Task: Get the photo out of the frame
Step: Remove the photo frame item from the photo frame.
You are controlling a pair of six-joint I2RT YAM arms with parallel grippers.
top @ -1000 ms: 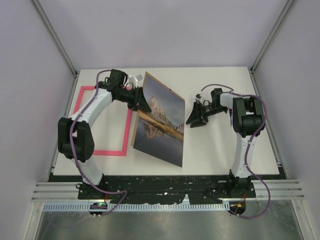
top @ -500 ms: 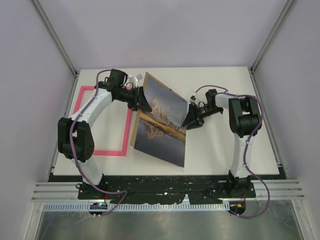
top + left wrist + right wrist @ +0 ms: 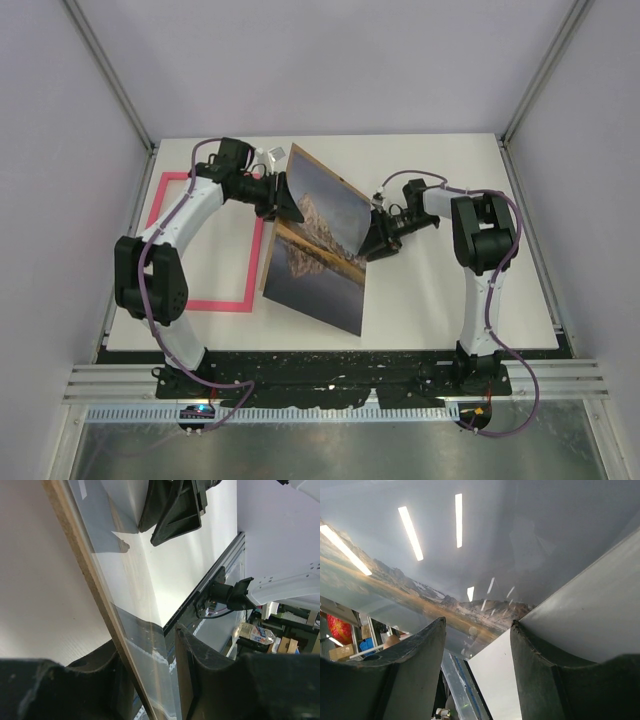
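Observation:
The photo (image 3: 315,250), a mountain mirrored in a lake, stands tilted up off the table on its brown backing board (image 3: 75,545). The pink frame (image 3: 220,305) lies flat and empty on the table to its left. My left gripper (image 3: 287,205) straddles the photo's upper left edge. In the left wrist view its jaws (image 3: 147,640) are open, with a gap between the right finger (image 3: 200,665) and the glossy photo (image 3: 137,630). My right gripper (image 3: 372,240) is open at the photo's right edge. In the right wrist view the photo (image 3: 470,540) fills the space ahead of that gripper (image 3: 477,625).
The white table (image 3: 430,300) lies under both arms, walled by pale panels at the sides and back. A small white and clear fitting (image 3: 266,157) sits on the left gripper. A black rail (image 3: 330,365) runs along the near edge.
My right gripper has moved left from open table up to the photo's right edge. My left gripper's jaws have widened around the photo's edge. The photo stays tilted.

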